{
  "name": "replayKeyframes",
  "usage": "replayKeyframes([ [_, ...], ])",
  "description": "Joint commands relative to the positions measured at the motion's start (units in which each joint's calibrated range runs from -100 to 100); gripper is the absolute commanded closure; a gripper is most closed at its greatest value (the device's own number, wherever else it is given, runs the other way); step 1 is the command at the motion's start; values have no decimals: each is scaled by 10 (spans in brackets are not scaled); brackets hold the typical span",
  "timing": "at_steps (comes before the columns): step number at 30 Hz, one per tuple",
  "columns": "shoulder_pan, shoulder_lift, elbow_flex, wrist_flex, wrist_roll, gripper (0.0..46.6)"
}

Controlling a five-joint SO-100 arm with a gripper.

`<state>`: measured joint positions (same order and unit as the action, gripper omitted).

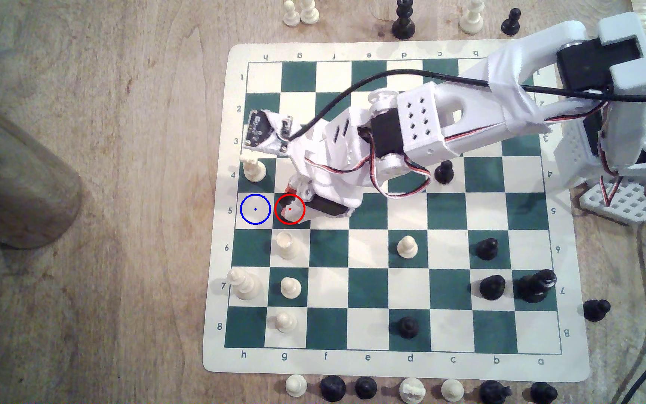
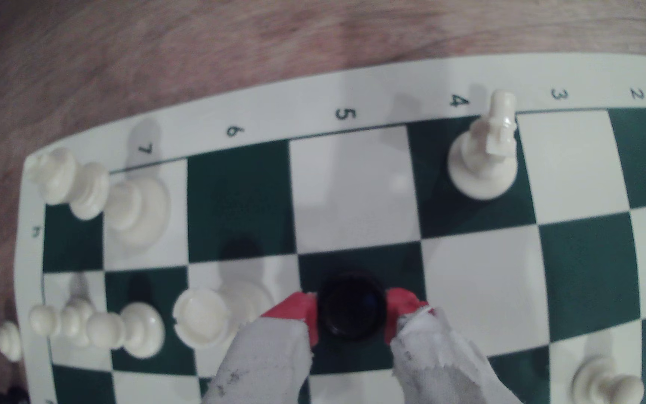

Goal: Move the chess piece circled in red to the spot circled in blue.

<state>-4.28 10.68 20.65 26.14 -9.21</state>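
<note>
The chess piece (image 2: 350, 312), short, stout and glossy black, stands on the green square ringed in red, row 5. My gripper (image 2: 348, 309) is down over it, and its red fingertips (image 2: 294, 310) press against both sides of the piece's round top. In the exterior view the gripper (image 1: 290, 208) covers most of the piece inside the red ring. The spot (image 1: 255, 209) is the cream square with the blue circle, one square toward the exterior view's left at the board's edge. It lies bare in the wrist view too, the spot (image 2: 352, 190) just beyond the piece.
A white knight (image 1: 253, 168) stands on the green square beside the spot. A white rook (image 1: 286, 244) stands close beside the piece. More white pieces (image 1: 243, 284) crowd rows 7 and 8. A cylinder (image 1: 10, 175) stands off the board at the exterior view's left.
</note>
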Motion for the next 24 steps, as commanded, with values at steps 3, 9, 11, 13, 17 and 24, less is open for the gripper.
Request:
replayKeyframes([
  [3,-7,-81,25,-20,-1,452],
  [9,-11,-172,33,16,1,454],
  [11,-12,-188,22,31,3,454],
  [13,-11,-193,5,41,4,454],
  [17,-6,-154,-32,33,6,456],
  [24,-4,-62,-117,11,18,459],
])
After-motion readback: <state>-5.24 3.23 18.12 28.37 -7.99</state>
